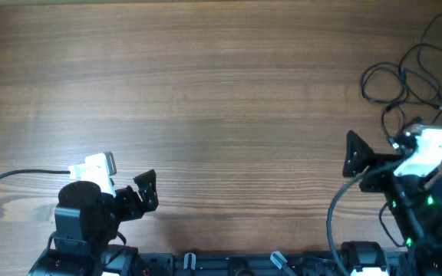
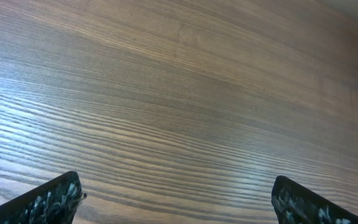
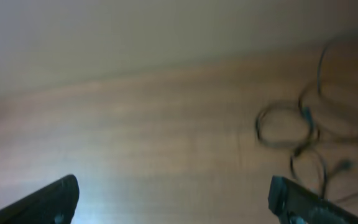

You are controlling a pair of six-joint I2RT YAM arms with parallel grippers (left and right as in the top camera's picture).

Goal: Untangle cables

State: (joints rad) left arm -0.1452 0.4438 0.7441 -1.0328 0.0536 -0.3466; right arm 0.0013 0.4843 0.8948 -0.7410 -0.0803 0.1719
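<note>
The thin black flexible cables (image 1: 403, 79), loosely looped at the far right corner of the brown wooden table (image 1: 221, 92), look light and limp, best pinched at an outer loop; left gripper (image 1: 148, 192) and right gripper (image 1: 351, 157) both gape, empty.

Wood-grain table (image 1: 206, 100); thin black cables (image 1: 405, 77) lie in loose tangled loops on it at the far right edge.

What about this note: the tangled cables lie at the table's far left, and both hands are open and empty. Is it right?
Not quite. The cables lie at the far right of the table, beyond the right hand, as the overhead view shows. The left hand and the right hand are both open and empty, as stated.
</note>
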